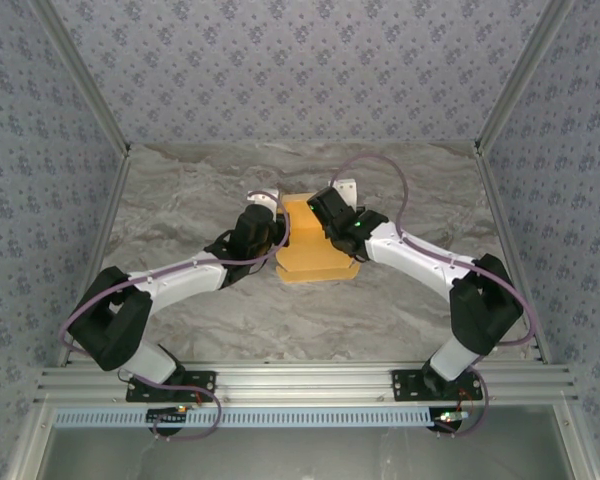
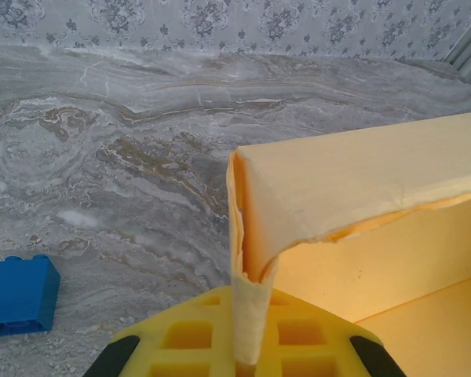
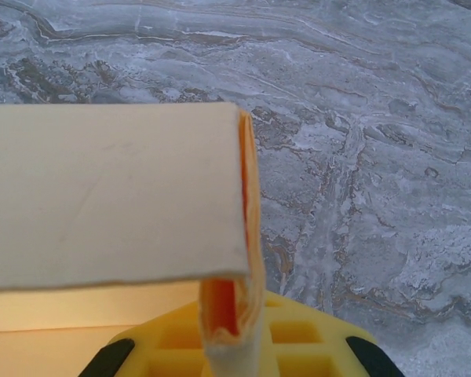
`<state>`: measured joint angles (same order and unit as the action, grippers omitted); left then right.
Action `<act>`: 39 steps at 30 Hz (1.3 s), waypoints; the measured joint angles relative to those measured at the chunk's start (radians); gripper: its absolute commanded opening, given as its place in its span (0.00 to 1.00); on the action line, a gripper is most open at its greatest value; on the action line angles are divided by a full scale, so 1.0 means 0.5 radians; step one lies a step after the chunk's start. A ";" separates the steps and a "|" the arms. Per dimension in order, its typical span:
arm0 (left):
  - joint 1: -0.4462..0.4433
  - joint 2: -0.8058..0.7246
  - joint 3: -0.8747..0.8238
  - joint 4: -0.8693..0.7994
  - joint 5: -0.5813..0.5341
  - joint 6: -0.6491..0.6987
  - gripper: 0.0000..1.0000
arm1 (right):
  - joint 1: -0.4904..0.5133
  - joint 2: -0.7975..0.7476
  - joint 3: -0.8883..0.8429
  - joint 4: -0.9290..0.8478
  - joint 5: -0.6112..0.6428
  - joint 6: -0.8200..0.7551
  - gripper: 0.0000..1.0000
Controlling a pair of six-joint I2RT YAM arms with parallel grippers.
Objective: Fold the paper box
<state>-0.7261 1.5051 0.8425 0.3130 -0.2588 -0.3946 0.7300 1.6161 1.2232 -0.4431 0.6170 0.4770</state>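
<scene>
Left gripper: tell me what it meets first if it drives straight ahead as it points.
The paper box itself: the left gripper is shut on its corner flap, and the folded wall rises just ahead. The blue block looks well off that line.

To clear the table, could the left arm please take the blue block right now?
Probably not: the left gripper is shut on the paper box wall. Nothing else blocks the nearby blue block, so releasing first should do.
</scene>
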 measured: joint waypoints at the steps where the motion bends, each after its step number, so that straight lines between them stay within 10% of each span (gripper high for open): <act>1: 0.000 0.000 0.000 -0.005 -0.002 -0.001 0.00 | 0.000 0.003 0.001 0.000 -0.001 0.003 0.14; 21: 0.008 0.000 0.000 -0.055 -0.092 0.000 0.00 | -0.036 -0.189 -0.094 0.085 -0.449 -0.114 0.62; 39: 0.175 0.137 0.381 -0.797 0.254 0.092 0.00 | -0.223 -0.776 -0.163 0.091 -0.906 -0.289 0.67</act>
<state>-0.6384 1.5738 1.0332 -0.0853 -0.1318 -0.3489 0.6186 1.2282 1.1416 -0.3977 0.1642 0.3325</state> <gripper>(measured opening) 0.075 0.669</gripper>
